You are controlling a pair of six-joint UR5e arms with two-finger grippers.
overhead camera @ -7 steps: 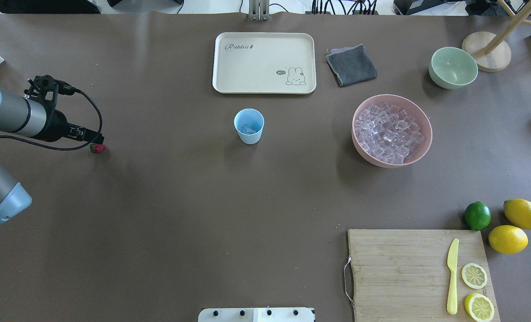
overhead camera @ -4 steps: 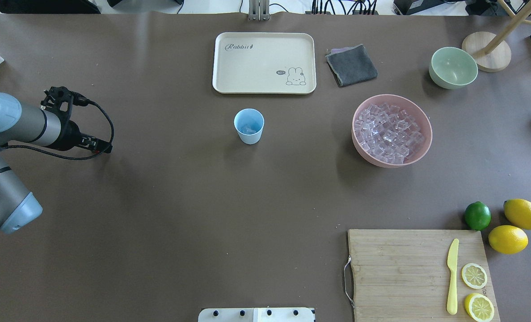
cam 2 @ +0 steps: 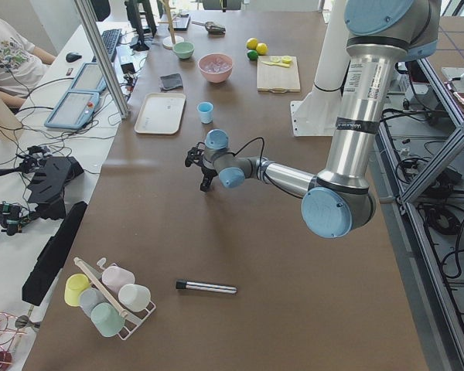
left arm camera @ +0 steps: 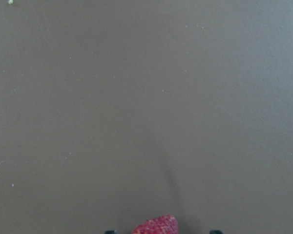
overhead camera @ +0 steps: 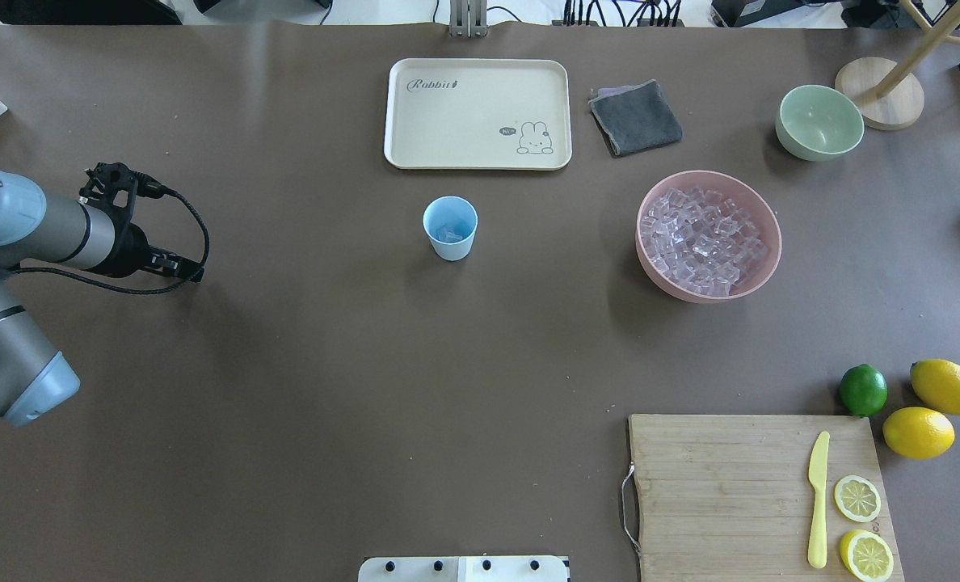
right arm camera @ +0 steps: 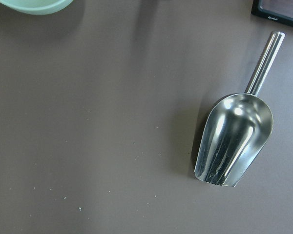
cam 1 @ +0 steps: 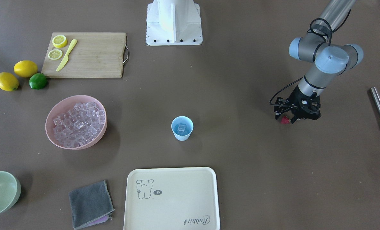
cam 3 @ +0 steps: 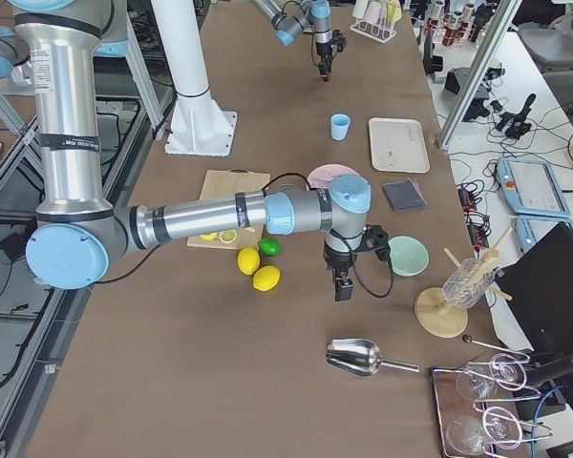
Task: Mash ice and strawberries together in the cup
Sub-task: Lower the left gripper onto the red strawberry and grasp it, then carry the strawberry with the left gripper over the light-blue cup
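Over the last second our left gripper has slid a little toward the table's middle. It now covers the strawberry, which lay just beside its tips and is hidden from overhead. In the front-facing view the berry sits low at those tips. In the wrist view it lies between the two fingertips with bare table on either side, so we read the fingers as spread and straddling it, not yet pinching. Only a rounded red side shows there, poking forward out of the fingers. We judge its long axis runs from finger to finger, along the closing line, though most of it is cut off. The cup, with ice inside, stands well apart toward the robot's right, so our left arm is far the nearer to the berry. Our right gripper hangs by a metal scoop; we cannot tell whether its fingers are spread or closed.
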